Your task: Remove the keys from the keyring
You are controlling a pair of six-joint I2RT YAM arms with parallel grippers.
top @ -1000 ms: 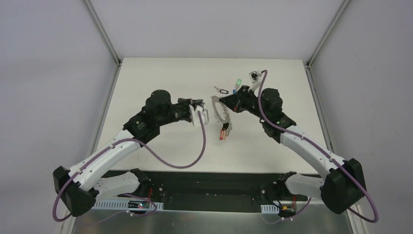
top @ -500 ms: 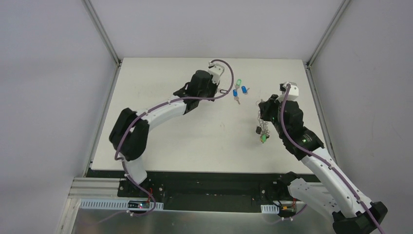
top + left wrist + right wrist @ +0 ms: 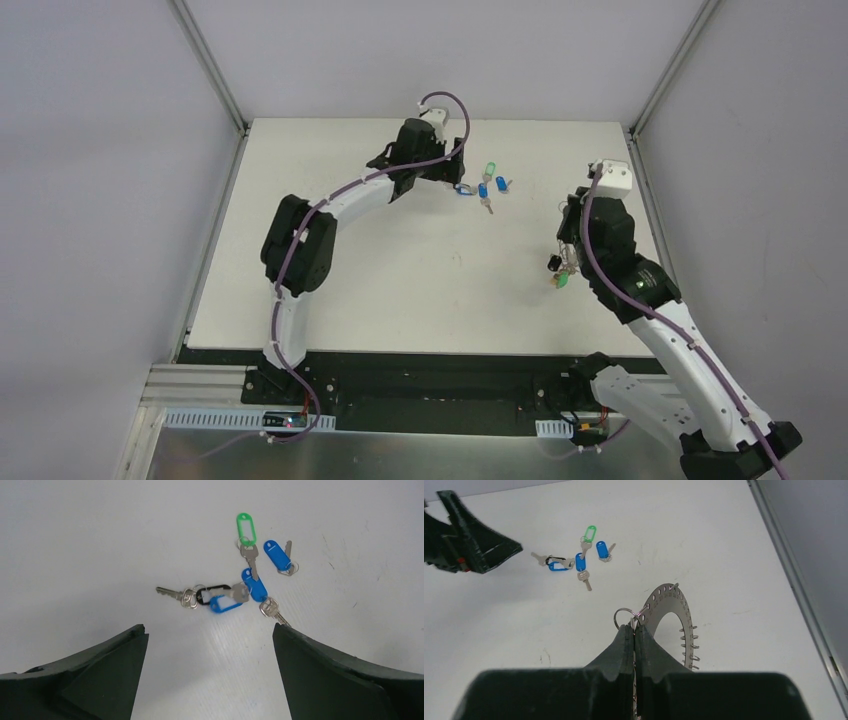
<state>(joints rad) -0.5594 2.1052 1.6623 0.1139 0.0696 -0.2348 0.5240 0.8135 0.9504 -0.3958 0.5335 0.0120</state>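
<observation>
Keys (image 3: pixel 254 588) with blue, green and black tags lie loose in a cluster at the far middle of the table (image 3: pixel 400 290). We see the left gripper (image 3: pixel 209 630) hanging just above them, jaws spread wide, gripping nothing. Over at the right, the right gripper (image 3: pixel 634 627) is clenched on the keyring (image 3: pixel 666 594), held off the table, with more keys (image 3: pixel 558 274), tagged black and green, dangling below it.

No writing, number or brand mark can be read in any of the views. The coloured tags (image 3: pixel 246 528) on the keys (image 3: pixel 248 555) are too small for any lettering to be made out. The keyring (image 3: pixel 674 596) shows a row of small holes along its rim.
</observation>
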